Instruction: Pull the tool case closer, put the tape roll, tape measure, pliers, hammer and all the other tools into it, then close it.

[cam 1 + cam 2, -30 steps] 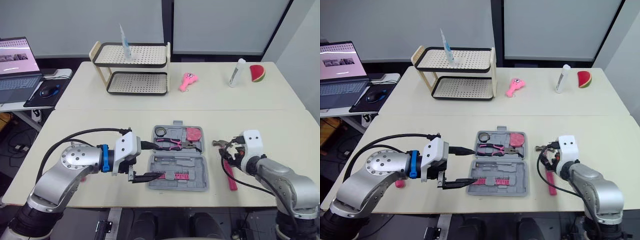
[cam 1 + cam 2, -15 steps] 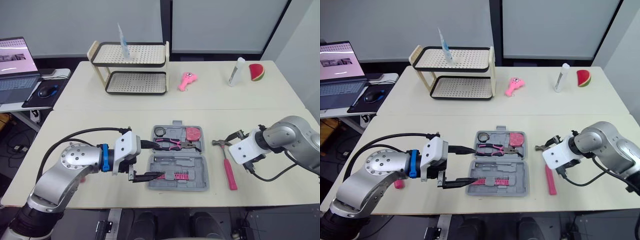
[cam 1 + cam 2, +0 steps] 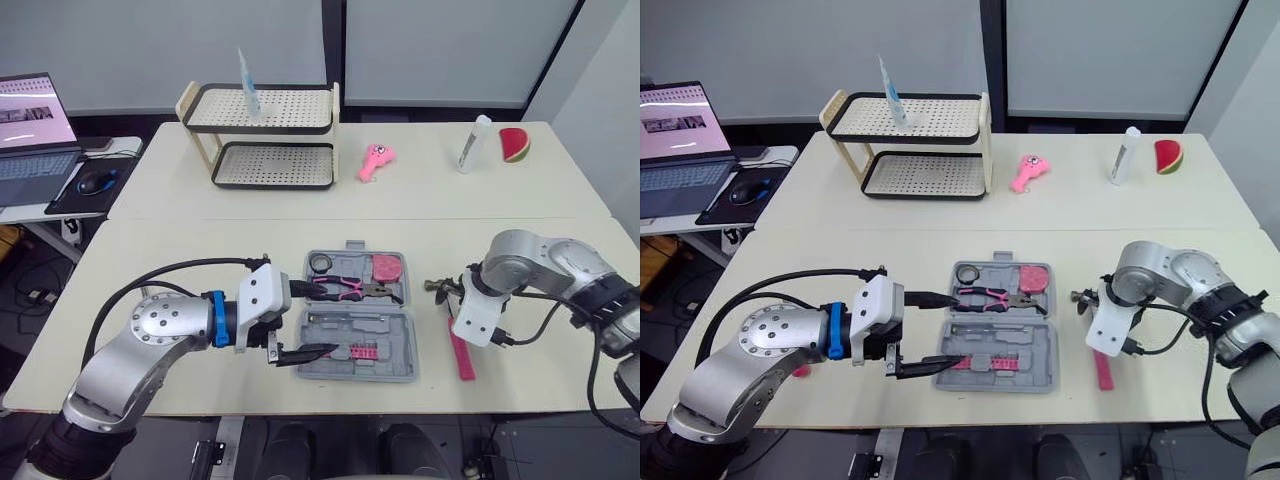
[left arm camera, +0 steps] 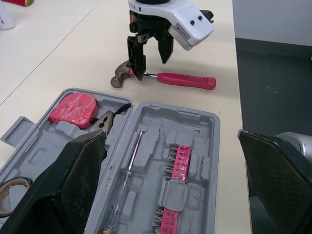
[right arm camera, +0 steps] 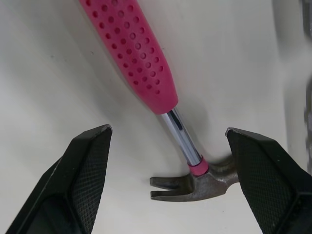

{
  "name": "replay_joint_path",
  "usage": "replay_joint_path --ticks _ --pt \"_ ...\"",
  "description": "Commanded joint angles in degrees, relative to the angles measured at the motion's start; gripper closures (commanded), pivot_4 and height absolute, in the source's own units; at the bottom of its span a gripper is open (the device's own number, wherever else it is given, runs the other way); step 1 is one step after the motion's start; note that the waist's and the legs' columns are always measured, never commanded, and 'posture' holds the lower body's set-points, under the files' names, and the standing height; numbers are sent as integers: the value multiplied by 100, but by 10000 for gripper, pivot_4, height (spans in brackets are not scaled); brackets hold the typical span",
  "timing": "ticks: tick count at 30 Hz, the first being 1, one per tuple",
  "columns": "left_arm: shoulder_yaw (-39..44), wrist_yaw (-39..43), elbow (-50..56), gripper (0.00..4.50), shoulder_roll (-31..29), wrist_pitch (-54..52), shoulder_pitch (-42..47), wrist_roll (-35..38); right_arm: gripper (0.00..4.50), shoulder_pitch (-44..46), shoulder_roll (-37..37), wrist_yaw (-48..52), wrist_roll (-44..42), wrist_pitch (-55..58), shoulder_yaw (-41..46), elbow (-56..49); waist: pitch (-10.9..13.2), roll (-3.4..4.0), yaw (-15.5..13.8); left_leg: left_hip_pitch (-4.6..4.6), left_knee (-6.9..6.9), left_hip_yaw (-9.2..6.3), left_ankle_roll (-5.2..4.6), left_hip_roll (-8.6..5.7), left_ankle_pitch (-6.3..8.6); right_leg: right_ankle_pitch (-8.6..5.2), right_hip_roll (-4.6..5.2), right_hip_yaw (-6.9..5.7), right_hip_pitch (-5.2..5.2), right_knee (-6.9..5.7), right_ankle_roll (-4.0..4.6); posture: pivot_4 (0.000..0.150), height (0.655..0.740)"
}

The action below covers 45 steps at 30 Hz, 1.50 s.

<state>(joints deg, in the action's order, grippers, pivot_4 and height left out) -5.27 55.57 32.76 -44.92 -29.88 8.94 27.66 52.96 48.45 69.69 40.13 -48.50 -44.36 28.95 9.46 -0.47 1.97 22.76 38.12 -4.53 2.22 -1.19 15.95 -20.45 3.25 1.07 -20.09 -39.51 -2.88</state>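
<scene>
The hammer (image 3: pixel 458 345) lies on the worktop (image 3: pixel 200 250) just to the right of the open tool case (image 3: pixel 395 365), with its steel head toward the far side and its pink handle toward the robot. The right claw (image 4: pixel 147 67) hangs over it with fingers spread wide and empty, one on each side of the thin steel neck just below the head.

The step in hand looks like picking up the hammer. It would go best if the claw drops straight down until its pads reach the worktop. It should close near the head, where the weight sits, so the handle does not swing. The top of the dimpled pink grip may hold better than the round, smooth neck, which could roll or slip.

The left claw (image 3: pixel 315 320) is also wide open and holds nothing, at the case's left side, well placed to steady it.

The tape roll (image 3: pixel 321 263), pliers (image 3: pixel 345 288) and red tape measure (image 3: pixel 387 268) already sit in the far half.

No brand or writing is legible on the tools or the case.
</scene>
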Motion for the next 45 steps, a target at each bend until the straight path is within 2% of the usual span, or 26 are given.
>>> replay_joint_path --ticks 1,2,5,7,10,17,24,26,36,41,45 --pt "102 -124 299 0 -13 -58 -68 63 5172 369 -171 -288 370 -408 -83 594 0 0 -1 0 0 0 2 0 -1 0 0 -1 -1 -2 0 1500 7290" --pt "100 -150 323 0 -8 -80 -74 68 5172 444 -233 -378 456 -483 -116 758 0 0 -2 0 0 0 3 0 -2 0 0 0 -2 -2 0 1500 7290" --pt "103 -246 406 0 74 -120 -119 144 10637 671 -445 -683 766 -634 -246 1250 0 0 -3 -1 0 0 7 0 -4 0 0 1 -1 -2 0 1500 7290" --pt "119 -279 448 0 165 -111 -128 257 17294 740 -527 -766 860 -717 -287 1412 0 0 -1 0 0 0 9 0 -5 0 0 0 -2 -3 0 1500 7290" --pt "132 -283 452 0 259 -43 -138 331 23698 725 -598 -824 912 -785 -304 1499 0 0 -2 1 0 0 11 0 -6 0 0 -1 -1 -3 0 1500 7290" --pt "157 -227 388 0 228 52 -224 301 33590 573 -550 -945 1013 -840 -314 1483 -1 -1 -5 -5 0 -2 13 0 -7 0 0 -1 3 -6 1 1500 7290" --pt "121 -238 319 0 246 135 -233 247 41350 377 -329 -726 759 -946 -210 1058 -1 -1 -10 -5 0 -2 13 0 -7 0 0 -1 4 -6 1 1500 7290" --pt "109 -256 293 0 264 169 -221 225 42625 316 -244 -577 608 -955 -163 884 -1 -1 -14 -5 1 -2 13 -1 -7 0 1 -2 5 -5 1 1500 7290" --pt "54 -260 104 0 377 302 -64 134 42675 -57 583 887 -1005 -325 251 -373 1 3 -16 1 2 -2 13 -1 -7 0 1 -1 2 -5 1 1500 7290" --pt "67 -206 -18 0 427 383 35 130 42679 -642 1341 1700 -2239 1011 896 -1714 1 3 -30 1 2 -6 11 -1 -6 0 2 -4 5 -2 1 1500 7290" --pt "121 -107 -174 0 388 526 84 104 42683 -1491 2047 1869 -3016 2458 1719 -2865 2 3 -38 3 1 -8 9 -2 -5 0 5 -4 9 0 1 1500 7290"
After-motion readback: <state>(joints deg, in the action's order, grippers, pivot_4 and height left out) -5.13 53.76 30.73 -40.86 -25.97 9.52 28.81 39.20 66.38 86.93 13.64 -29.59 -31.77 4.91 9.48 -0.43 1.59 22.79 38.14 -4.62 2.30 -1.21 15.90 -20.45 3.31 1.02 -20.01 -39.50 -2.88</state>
